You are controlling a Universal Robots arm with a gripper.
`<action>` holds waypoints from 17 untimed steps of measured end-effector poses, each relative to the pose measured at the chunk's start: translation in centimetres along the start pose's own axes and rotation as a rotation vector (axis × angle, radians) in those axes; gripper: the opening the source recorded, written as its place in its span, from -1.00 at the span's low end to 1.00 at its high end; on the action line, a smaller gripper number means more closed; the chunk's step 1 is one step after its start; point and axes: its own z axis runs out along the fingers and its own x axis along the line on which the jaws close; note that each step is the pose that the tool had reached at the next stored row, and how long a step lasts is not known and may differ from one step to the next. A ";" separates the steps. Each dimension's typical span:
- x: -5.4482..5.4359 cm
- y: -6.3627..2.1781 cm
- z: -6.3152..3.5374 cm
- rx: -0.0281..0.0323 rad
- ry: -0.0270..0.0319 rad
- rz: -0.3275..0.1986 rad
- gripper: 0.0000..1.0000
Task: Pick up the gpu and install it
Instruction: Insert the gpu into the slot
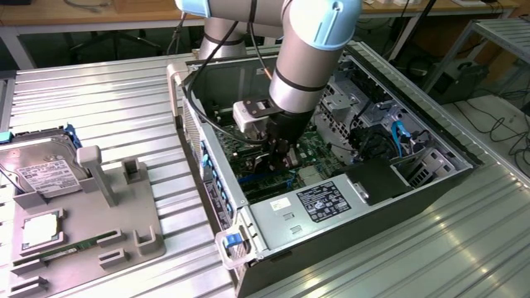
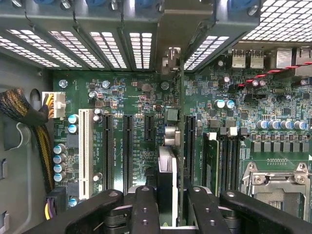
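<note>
While my gripper (image 2: 168, 204) clamps the gpu (image 2: 168, 161) edge-on above what looks like its slot (image 2: 189, 146), any tilt could jam it against the motherboard (image 2: 146, 97).

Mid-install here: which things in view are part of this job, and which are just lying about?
In the job:
- end effector, shut on the gpu
- gpu, held edge-on over the motherboard
- motherboard
- computer case

Lying about:
- hard drive on the grey tray
- memory stick on the same tray
- grey tray
</note>
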 end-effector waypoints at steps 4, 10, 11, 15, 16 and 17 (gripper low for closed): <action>0.0 -0.01 0.28 -0.0001 -0.0054 0.000 -0.44; 0.0 -0.02 0.63 -0.0037 -0.0052 0.000 -0.44; 0.0 -0.02 0.61 -0.0036 -0.0054 0.000 -0.44; 0.0 0.00 0.01 -0.0036 -0.0054 0.000 -0.44; 0.0 0.00 0.00 -0.0036 -0.0054 0.000 -0.44; 0.0 0.00 0.00 -0.0036 -0.0054 0.000 -0.44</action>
